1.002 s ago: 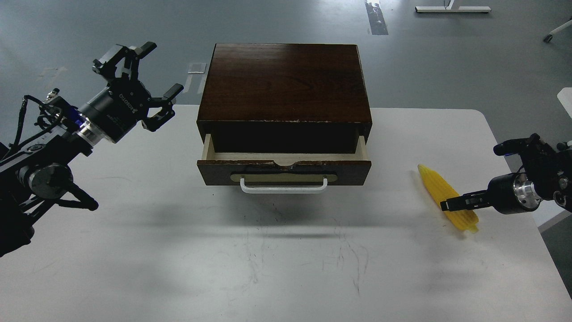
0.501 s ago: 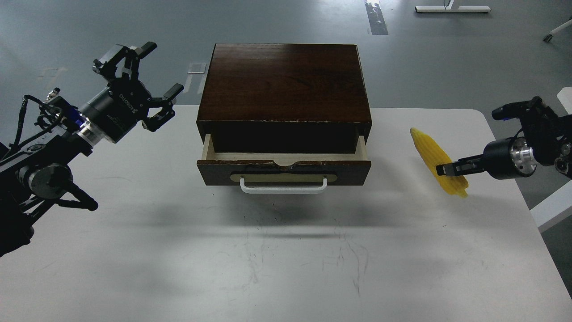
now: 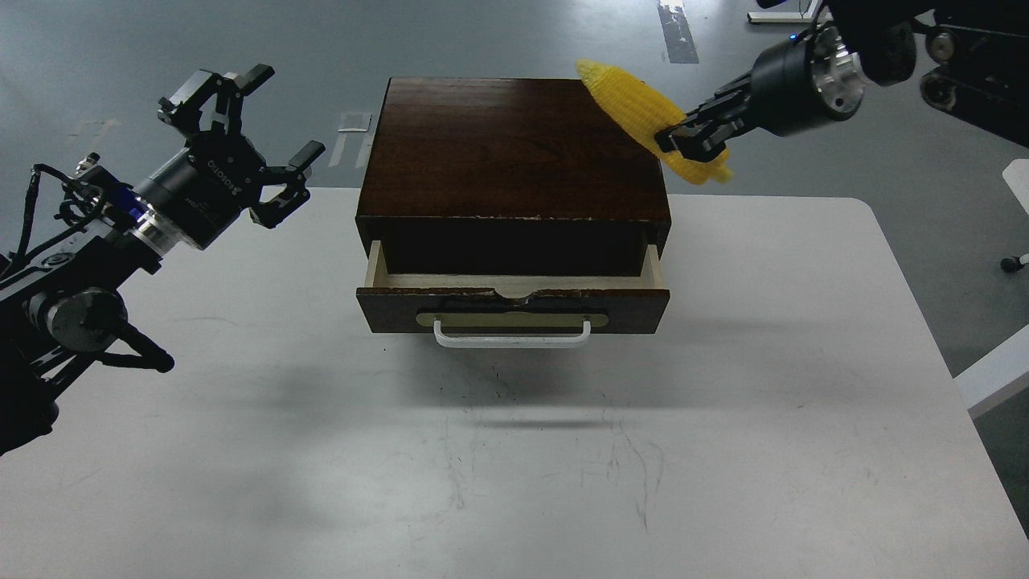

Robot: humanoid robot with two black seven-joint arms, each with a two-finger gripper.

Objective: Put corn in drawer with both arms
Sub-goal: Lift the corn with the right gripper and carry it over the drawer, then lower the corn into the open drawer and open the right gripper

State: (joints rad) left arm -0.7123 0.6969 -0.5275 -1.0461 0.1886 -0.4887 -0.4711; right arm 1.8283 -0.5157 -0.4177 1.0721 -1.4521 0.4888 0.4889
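Observation:
The yellow corn (image 3: pixel 635 104) hangs in the air over the right rear corner of the dark brown box (image 3: pixel 514 153), pointed end to the upper left. My right gripper (image 3: pixel 682 138) is shut on the corn near its thick end, arm coming in from the upper right. The drawer (image 3: pixel 513 299) is pulled out a little, with its white bar handle (image 3: pixel 512 335) facing me and pale inside walls showing. My left gripper (image 3: pixel 241 137) is open and empty, raised left of the box.
The white table (image 3: pixel 723 402) carries the box at its back middle. Its right edge is near the far right of the view, with grey floor beyond. A white table leg frame (image 3: pixel 812 14) stands on the floor far back.
My right gripper has lifted the corn from low over the table's right side up and to the left, to above the box's right rear corner. My left arm shifted slightly.

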